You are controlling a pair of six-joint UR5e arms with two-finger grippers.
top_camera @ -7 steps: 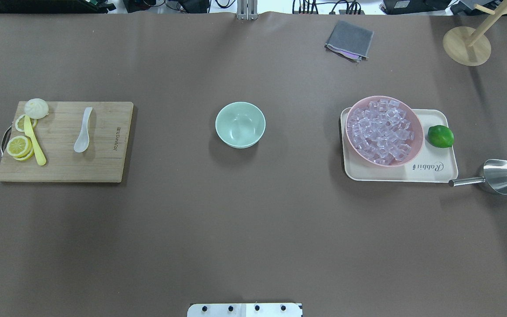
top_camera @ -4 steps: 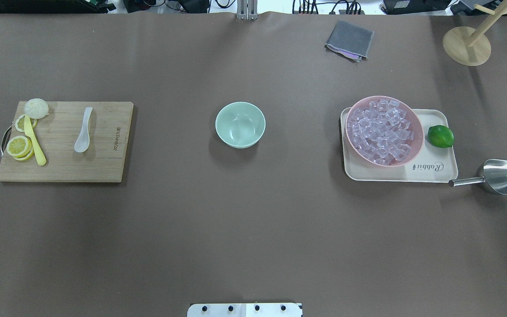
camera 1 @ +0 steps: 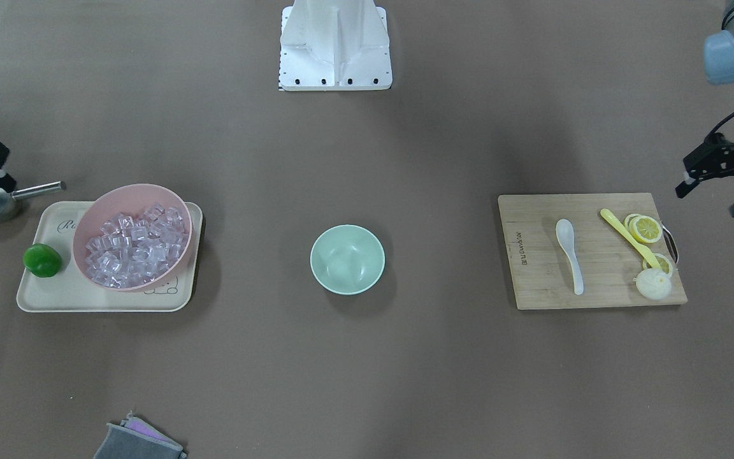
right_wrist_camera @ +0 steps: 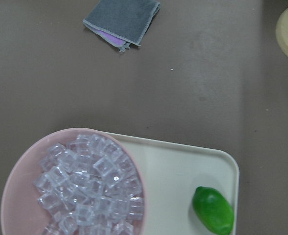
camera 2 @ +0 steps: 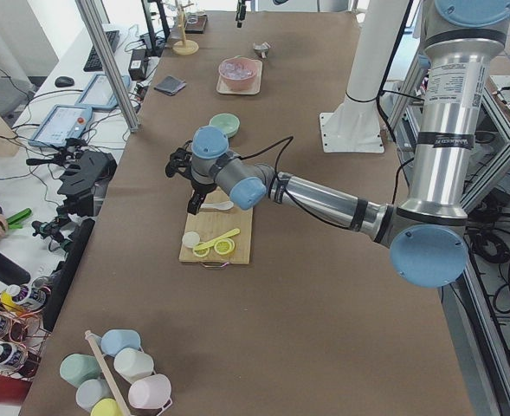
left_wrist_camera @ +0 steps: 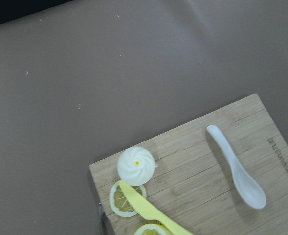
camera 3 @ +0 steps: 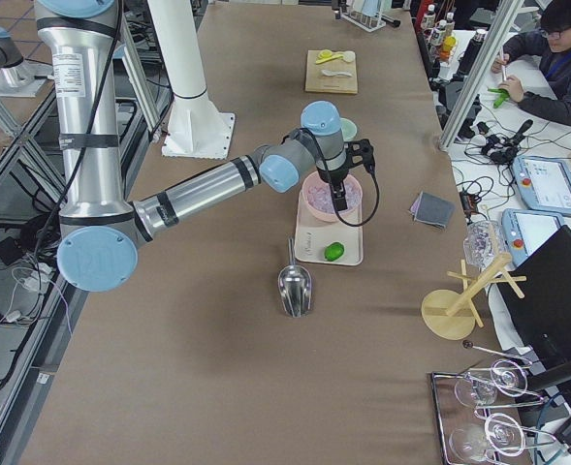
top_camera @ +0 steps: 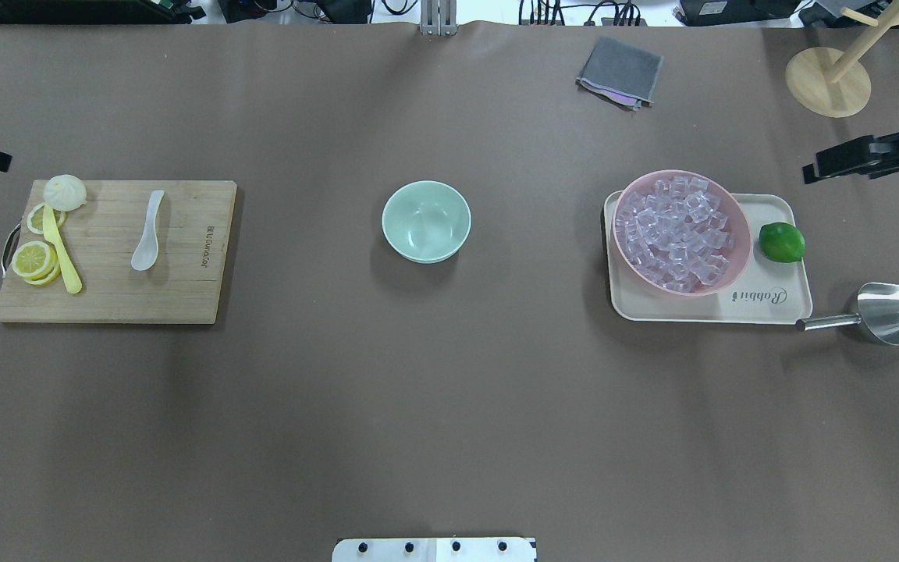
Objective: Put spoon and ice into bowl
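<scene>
Your left claw [camera 1: 708, 199] looks spread, empty, near the spoon [camera 1: 569, 255]; right claw [top_camera: 824, 165] beside the ice [top_camera: 680, 234]: spread, empty too.

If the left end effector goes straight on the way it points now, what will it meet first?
Probably the bare table, beside the cutting board. The left end effector points down, and its wrist view centres just off the board; the spoon lies aside. Depth is unclear.

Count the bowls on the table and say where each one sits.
2. The mint-green bowl stands empty at the table's middle; the pink bowl, full of ice cubes, sits on the cream tray beside the lime.
</scene>
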